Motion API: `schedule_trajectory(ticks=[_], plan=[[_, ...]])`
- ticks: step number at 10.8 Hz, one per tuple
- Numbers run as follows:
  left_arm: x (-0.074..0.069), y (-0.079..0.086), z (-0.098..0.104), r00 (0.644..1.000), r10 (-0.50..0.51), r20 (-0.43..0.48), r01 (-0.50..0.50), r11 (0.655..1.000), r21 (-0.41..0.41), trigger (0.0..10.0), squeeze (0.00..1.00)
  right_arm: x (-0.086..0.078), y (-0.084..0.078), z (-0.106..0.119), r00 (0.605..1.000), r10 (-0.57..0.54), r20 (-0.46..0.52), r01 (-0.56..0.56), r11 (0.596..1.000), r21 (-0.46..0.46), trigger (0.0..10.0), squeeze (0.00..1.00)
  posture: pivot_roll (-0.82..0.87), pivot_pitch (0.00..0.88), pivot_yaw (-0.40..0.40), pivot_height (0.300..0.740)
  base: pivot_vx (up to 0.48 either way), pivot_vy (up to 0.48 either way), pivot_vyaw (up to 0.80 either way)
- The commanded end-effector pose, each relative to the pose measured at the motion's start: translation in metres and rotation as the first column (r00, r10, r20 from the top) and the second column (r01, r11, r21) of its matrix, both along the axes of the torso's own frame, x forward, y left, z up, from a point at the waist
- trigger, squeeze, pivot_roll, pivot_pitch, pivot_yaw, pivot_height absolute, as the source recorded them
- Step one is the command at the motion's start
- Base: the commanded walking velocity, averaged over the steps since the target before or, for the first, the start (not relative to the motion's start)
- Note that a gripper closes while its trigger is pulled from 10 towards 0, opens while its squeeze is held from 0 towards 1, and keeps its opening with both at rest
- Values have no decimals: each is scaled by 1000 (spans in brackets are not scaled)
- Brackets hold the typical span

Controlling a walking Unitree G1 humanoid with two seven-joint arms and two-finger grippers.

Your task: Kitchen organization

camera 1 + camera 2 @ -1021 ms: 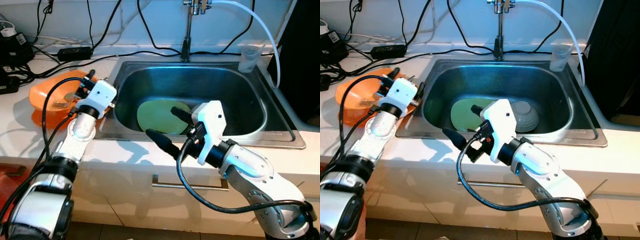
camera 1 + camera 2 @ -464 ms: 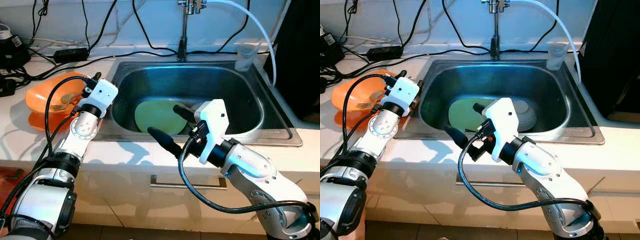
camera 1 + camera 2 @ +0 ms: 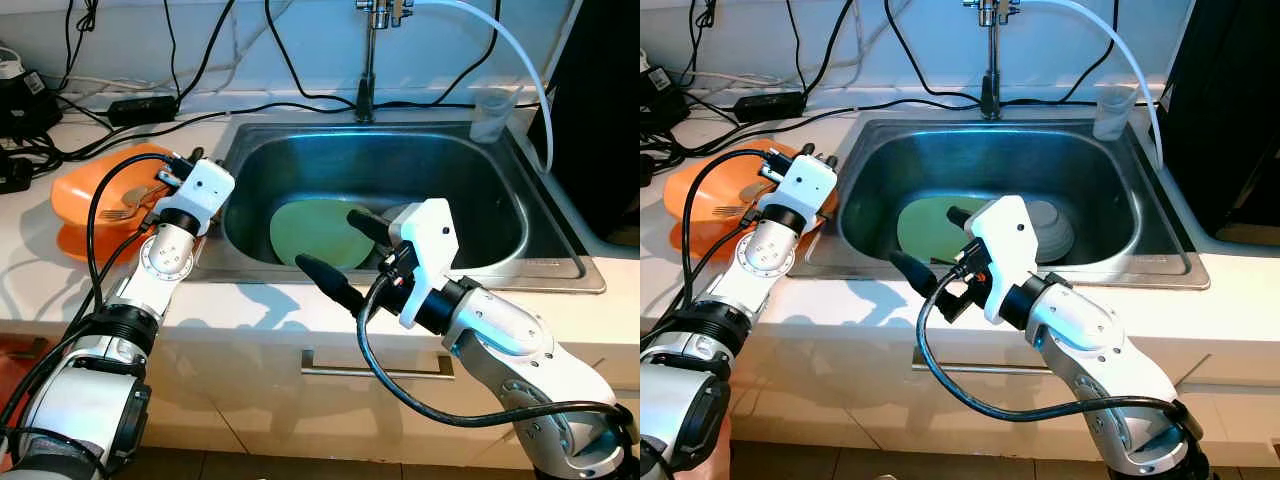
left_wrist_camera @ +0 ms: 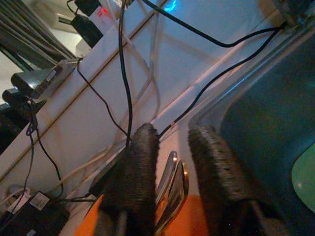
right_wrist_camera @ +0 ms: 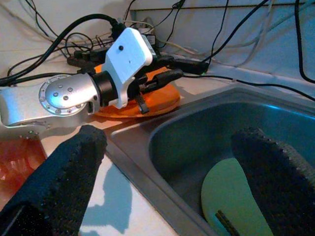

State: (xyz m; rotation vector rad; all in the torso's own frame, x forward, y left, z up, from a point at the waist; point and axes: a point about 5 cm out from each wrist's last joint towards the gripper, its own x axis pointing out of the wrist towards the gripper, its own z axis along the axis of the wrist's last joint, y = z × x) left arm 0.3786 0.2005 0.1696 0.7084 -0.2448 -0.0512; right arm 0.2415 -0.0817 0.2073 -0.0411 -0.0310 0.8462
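An orange bowl (image 3: 90,195) with a fork (image 3: 120,212) in it sits on the white counter left of the sink. My left gripper (image 3: 166,172) reaches over the bowl's right rim. Its fingers (image 4: 140,162) stand a little apart, open, with cutlery handles (image 4: 170,182) lying beyond the gap. A green plate (image 3: 315,230) lies flat in the steel sink (image 3: 560,275), and a grey bowl (image 3: 1052,228) rests beside it. My right gripper (image 3: 328,240) hovers wide open over the sink's front edge, above the plate and holding nothing.
A faucet (image 3: 368,60) rises at the back of the sink with a white hose (image 3: 520,50) curving right. A clear plastic cup (image 3: 492,115) stands at the sink's back right corner. Black cables and a power strip (image 3: 140,105) lie along the back of the counter.
The whole view shifted slightly early on, so the camera moved. Both arms hold about the same places, and the right gripper stays wide open.
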Motion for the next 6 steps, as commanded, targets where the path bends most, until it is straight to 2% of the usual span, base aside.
schedule_trajectory(ticks=[1,6], plan=[[-1,6,-1,1000,16,2,-16,1000,12,0,0,0,0,1,1000,3,-3,-3,1000,0,10000,0,-154,0,102,740,0,0,0],[-1,8,-2,1000,21,-10,-21,1000,5,0,0,0,0,1,1000,4,-1,-4,1000,-2,10000,0,-152,0,102,740,0,0,0]])
